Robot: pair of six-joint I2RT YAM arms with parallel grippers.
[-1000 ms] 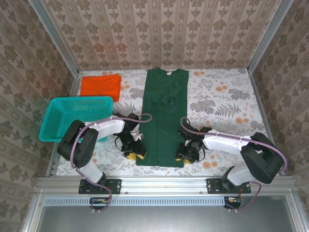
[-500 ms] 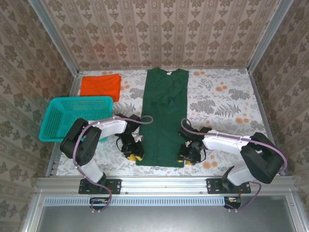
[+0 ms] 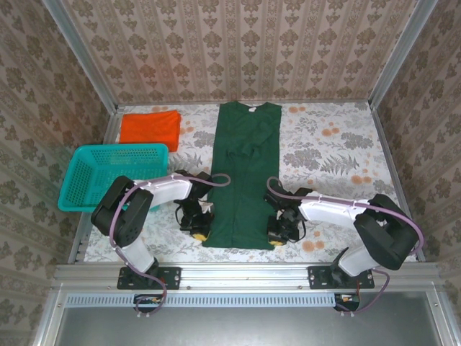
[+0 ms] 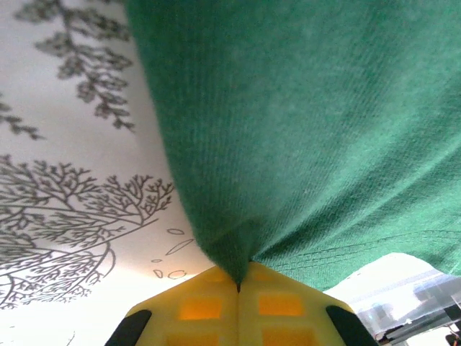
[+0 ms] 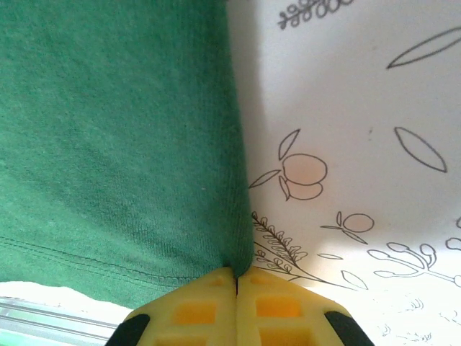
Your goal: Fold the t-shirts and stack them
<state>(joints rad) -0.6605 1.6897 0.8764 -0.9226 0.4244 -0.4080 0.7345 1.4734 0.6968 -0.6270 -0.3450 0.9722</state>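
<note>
The dark green t-shirt (image 3: 245, 173) lies folded into a long narrow strip down the middle of the table, collar at the far end. My left gripper (image 3: 198, 232) is shut on its near left edge; the cloth (image 4: 302, 130) runs pinched into the yellow pads (image 4: 194, 306). On the other side my right gripper (image 3: 277, 236) is shut on the near right edge, where the green cloth (image 5: 115, 130) enters its yellow pads (image 5: 277, 306). The orange t-shirt (image 3: 150, 128) lies folded flat at the far left.
A teal mesh basket (image 3: 115, 173) sits at the left edge, just behind my left arm. The floral tablecloth (image 3: 331, 151) is bare to the right of the green shirt. Patterned walls close in the back and both sides.
Both grippers closed on the cloth at the green shirt's near corners. The shirts themselves have not shifted.
</note>
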